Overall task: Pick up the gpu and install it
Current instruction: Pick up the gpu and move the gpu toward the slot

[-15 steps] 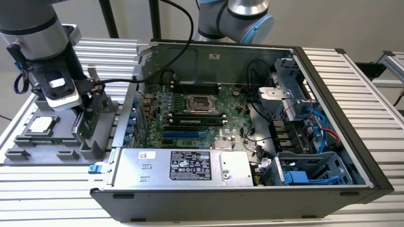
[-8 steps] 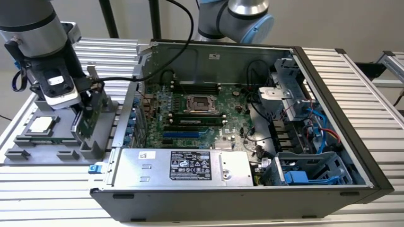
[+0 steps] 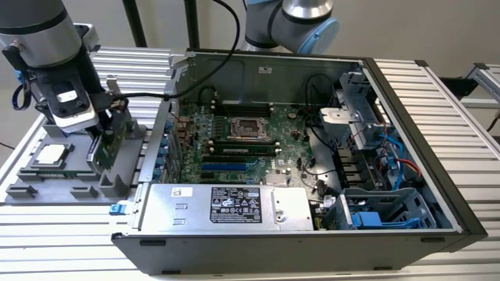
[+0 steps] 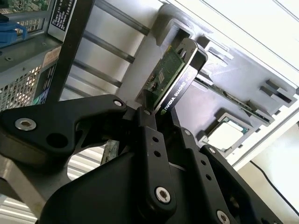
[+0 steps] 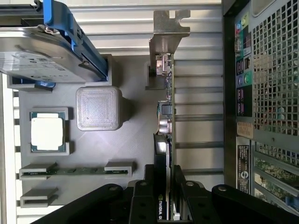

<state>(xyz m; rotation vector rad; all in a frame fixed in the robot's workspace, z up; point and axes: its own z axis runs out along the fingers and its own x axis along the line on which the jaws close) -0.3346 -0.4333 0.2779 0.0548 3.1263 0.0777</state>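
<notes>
In the claw, gpu — hard drive, case alongside

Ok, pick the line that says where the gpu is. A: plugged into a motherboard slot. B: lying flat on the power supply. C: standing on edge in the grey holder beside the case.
C: in the first wrist view the gpu stands on edge in the grey holder, outside the case, with the hand gripping it.

gpu: green board, black face, silver bracket | hard drive: silver, blue frame | tray: grey | gripper: black
</notes>
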